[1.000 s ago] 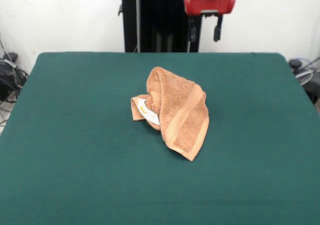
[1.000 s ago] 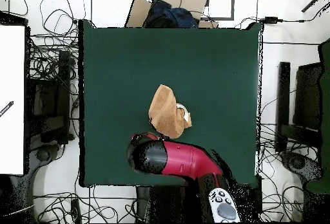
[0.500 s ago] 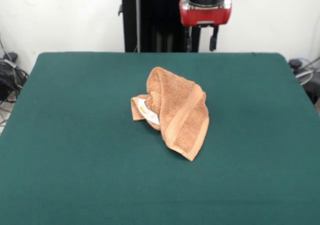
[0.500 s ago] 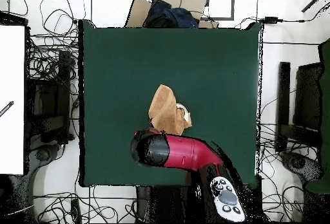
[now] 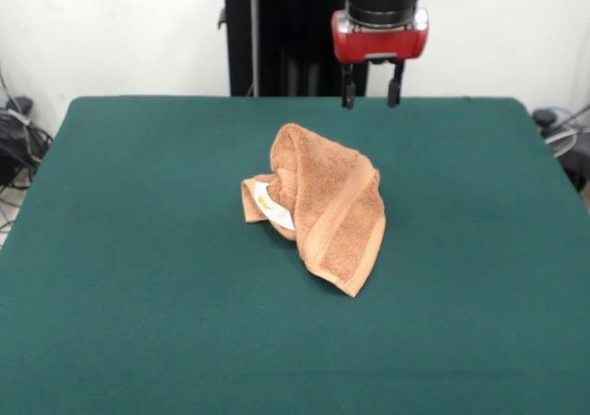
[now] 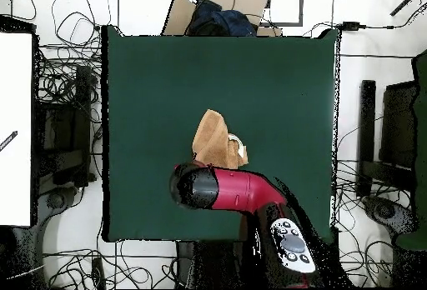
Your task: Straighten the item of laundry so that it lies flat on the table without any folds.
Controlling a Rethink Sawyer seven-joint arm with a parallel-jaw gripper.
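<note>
Hanging above the far part of the bench (image 5: 138, 277), the end effector (image 5: 371, 92) is spread and empty, its two short dark fingers (image 5: 348, 94) pointing straight down with clear space between them. The towel (image 5: 323, 203) sits below and just in front of it, toward the camera in the front view, near the middle of the green cloth; seen from overhead, the red wrist covers the towel's (image 6: 213, 141) nearest edge. That placement probably suits a straight drop onto the heap, though no contact exists yet.

The towel is orange-tan terry, thick and nubbly, bunched into a humped wedge. A woven border band runs diagonally down its front face to a pointed corner. A small white label (image 5: 273, 205) shows at the tucked side, beside a rolled fold. The bench covering is plain, matte and smooth.
</note>
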